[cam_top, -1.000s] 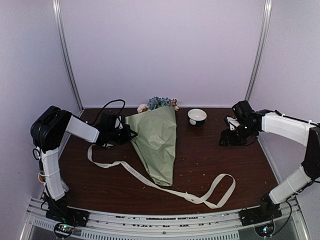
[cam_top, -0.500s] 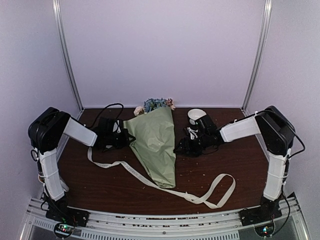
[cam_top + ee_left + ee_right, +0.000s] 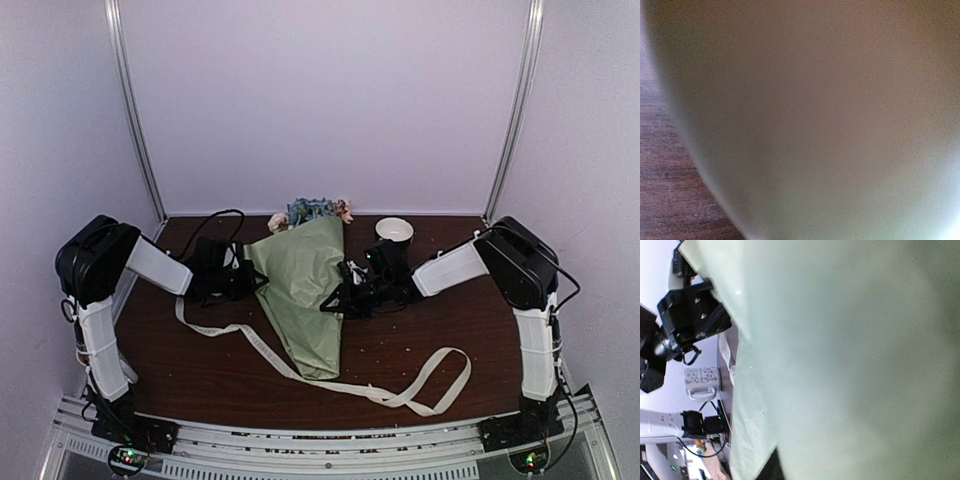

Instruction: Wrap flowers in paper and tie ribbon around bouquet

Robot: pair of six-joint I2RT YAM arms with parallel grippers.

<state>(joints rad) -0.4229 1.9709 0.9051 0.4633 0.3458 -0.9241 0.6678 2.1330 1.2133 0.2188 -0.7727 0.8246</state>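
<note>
The bouquet (image 3: 305, 290) lies mid-table as a cone of sage-green paper (image 3: 840, 360), wide end at the back. Blue and pink flowers (image 3: 312, 211) poke out there. The cream ribbon (image 3: 250, 338) runs from the left, under the cone's tip, to a loop (image 3: 440, 378) at the front right. My left gripper (image 3: 257, 278) sits at the paper's left edge, shut on it; paper (image 3: 815, 125) fills its wrist view. My right gripper (image 3: 334, 303) presses against the cone's right edge. Its fingers are hidden by paper in its own view, so open or shut is unclear.
A white cup (image 3: 395, 232) stands at the back, right of the flowers. Small crumbs dot the dark wooden table (image 3: 470, 320). Black cables (image 3: 220, 220) loop behind the left wrist. Metal frame posts (image 3: 135, 110) rise at both back corners.
My right arm has swung from the far right across to the cone's right edge, passing the cup. The cone's tip has shifted slightly left. The left arm has hardly moved.
</note>
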